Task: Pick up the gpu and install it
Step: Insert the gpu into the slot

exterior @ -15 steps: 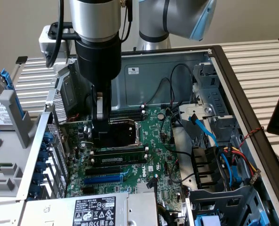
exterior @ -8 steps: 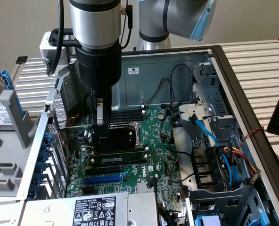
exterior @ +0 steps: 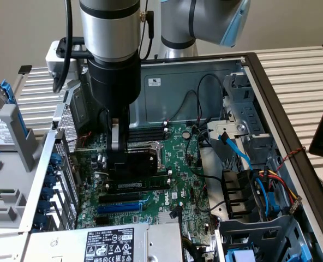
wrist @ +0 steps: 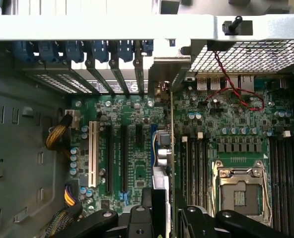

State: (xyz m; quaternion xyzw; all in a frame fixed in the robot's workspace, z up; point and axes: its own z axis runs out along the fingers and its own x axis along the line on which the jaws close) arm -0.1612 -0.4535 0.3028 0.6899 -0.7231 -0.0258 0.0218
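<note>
My gripper [exterior: 118, 164] reaches down into the open computer case, over the large green motherboard [exterior: 189, 164]. In the wrist view the gpu [wrist: 172, 139] stands upright and edge-on as a thin green card with a silver part on one side. Its metal end bracket [wrist: 168, 74] is at the case's rear slot openings. The gripper [wrist: 164, 210] is shut on the card's near end, black fingers [wrist: 137, 220] on either side. The card stands over the motherboard [wrist: 236, 124] next to a blue slot [wrist: 153, 131]. Its lower edge is hidden, so I cannot tell whether it is seated.
Several empty expansion slots [wrist: 109, 158] lie beside the card. The CPU socket [wrist: 239, 191] and memory slots [wrist: 281, 173] are on its other side. A red wire [wrist: 236, 94] loops above the board. Power supply [exterior: 112, 240], cable bundles [exterior: 259, 185] and case walls hem the board in.
</note>
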